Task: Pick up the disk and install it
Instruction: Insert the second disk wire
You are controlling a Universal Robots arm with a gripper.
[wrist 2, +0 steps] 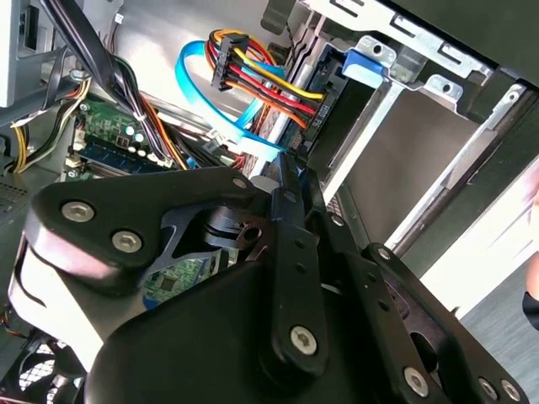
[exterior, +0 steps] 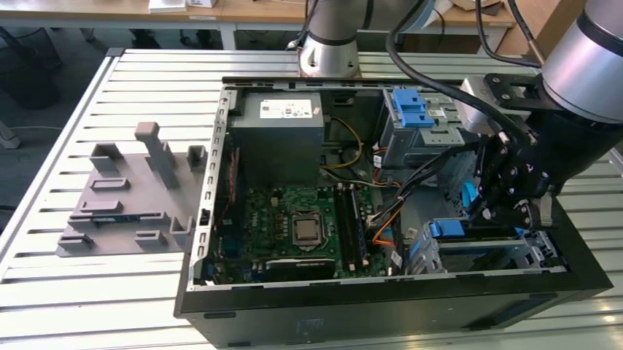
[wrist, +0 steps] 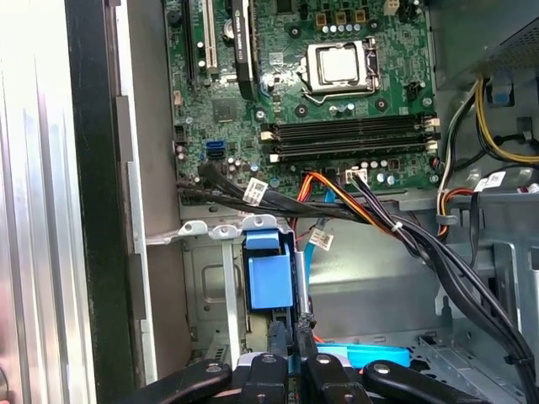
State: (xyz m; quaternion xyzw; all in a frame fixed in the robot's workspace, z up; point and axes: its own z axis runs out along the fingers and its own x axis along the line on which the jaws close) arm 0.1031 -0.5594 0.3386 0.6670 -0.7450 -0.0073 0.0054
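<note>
I see my arm reaching down into the open computer case (exterior: 292, 306) at the right side of the exterior view. The gripper (exterior: 506, 211) hangs low at the lower right, just above the metal cage (exterior: 530, 251) in the case's corner. In the first wrist view the gripper (wrist: 290, 358) sits at the bottom middle, and its 2 fingers (wrist: 276, 341) are nearly closed on the thin edge of the disk (wrist: 271, 282), which shows its blue frame. The disk stands upright, partly down in the slot of the cage (wrist: 210, 278). The green board (exterior: 302, 226) lies in the middle of the case, beside the cage. In the second wrist view, red, yellow and blue wires (wrist 2: 253, 80) curl at the top middle, near the cage.
</note>
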